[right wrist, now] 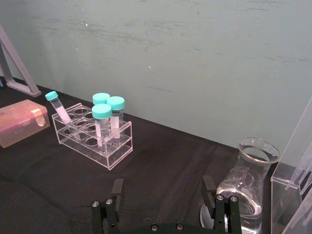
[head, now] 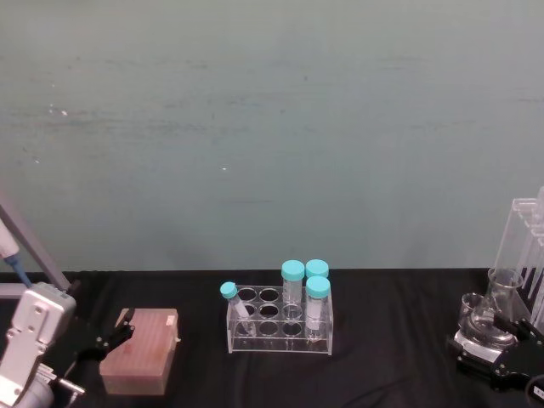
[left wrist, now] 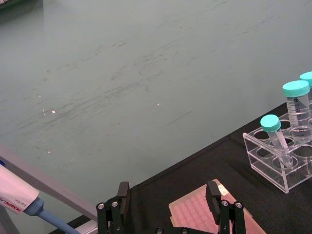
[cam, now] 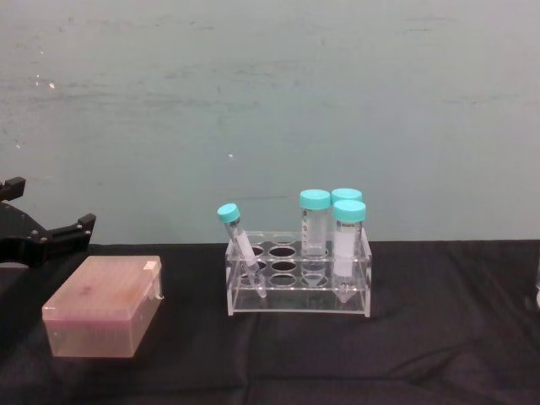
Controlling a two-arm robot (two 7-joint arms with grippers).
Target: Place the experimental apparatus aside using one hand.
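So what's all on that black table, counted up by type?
Teal-capped tubes: 4
Clear tube rack: 1
Pink box: 1
Conical flask: 1
Small beaker: 1
Tall acrylic stand: 1
Total: 9

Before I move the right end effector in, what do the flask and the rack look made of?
Flask: apparently clear glass, glossy, with a rolled rim and bright reflections. Rack: likely clear acrylic, with flat sheets, sharp edges and round holes.

L end effector [left wrist: 168,202] low at robot's left, fingers [left wrist: 213,194] spread wide. R end effector [right wrist: 163,202] low at robot's right, fingers apart too, pointing fwd.
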